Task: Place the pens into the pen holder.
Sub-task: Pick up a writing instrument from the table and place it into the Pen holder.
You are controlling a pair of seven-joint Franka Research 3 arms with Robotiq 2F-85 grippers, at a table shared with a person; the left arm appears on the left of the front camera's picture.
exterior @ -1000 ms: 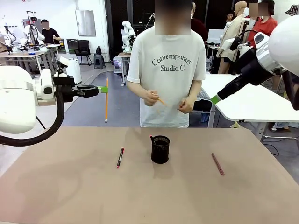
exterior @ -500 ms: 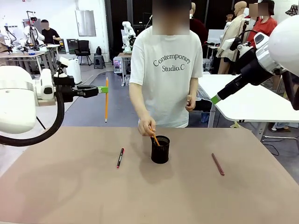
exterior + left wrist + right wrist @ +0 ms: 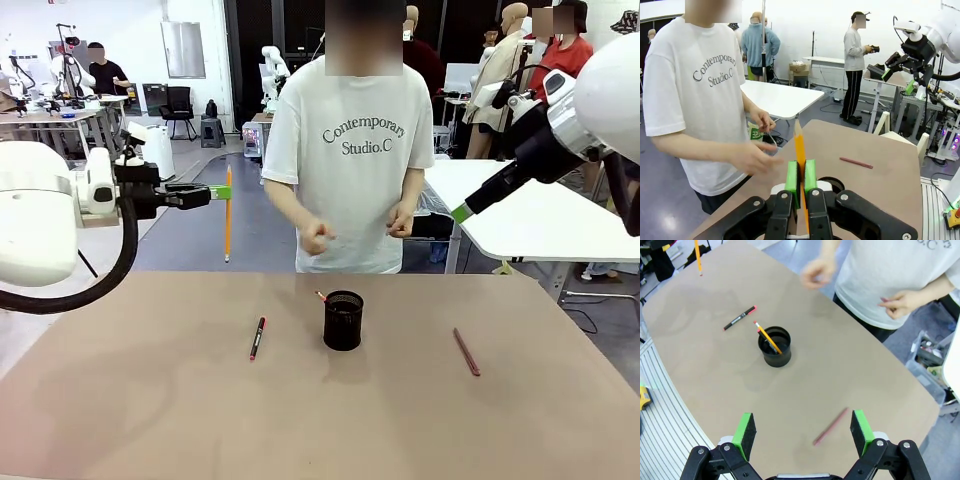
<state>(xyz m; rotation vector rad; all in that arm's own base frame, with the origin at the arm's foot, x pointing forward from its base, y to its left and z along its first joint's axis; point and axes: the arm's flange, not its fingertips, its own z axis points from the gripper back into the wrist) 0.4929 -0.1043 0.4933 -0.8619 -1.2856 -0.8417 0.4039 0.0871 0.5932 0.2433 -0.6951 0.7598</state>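
Slim yellow-orange pencil (image 3: 228, 225) stands clamped between the left gripper's (image 3: 220, 191) pads; carrying it over the black cylindrical mesh cup (image 3: 343, 320) likely comes next. The right gripper (image 3: 802, 422) gapes empty.

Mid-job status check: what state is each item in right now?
Left gripper: jaws shut on orange pencil, upright in air.
Right gripper: jaws open, empty.
Pen holder: upright, second pencil leaning inside.
Black pen: lying on table.
Reddish-pink pen: lying on table.
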